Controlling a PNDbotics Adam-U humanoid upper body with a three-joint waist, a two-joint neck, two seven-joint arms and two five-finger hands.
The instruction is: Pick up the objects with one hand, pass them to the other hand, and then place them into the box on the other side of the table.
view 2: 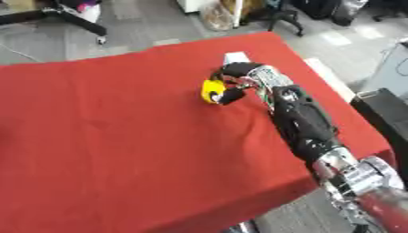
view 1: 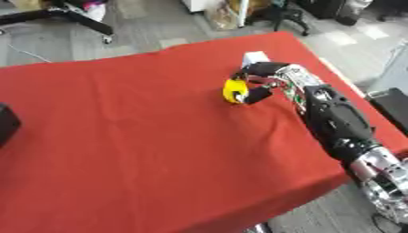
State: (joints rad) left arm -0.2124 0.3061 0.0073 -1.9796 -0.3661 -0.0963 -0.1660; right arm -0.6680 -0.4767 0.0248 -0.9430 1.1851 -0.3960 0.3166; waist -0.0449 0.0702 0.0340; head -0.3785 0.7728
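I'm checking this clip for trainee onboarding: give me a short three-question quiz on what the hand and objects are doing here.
1. True or false: the right hand has its fingers curled around the yellow object.
2. Multiple choice: what covers the table? A) a blue tarp B) a red cloth C) bare wood
3. Fill in: a small white object lies just beyond the right hand, toward the table's ____ edge.

Key: 1. True. 2. B. 3. far. The left hand shows in neither view; a dark box edge is visible at the left side of the table.
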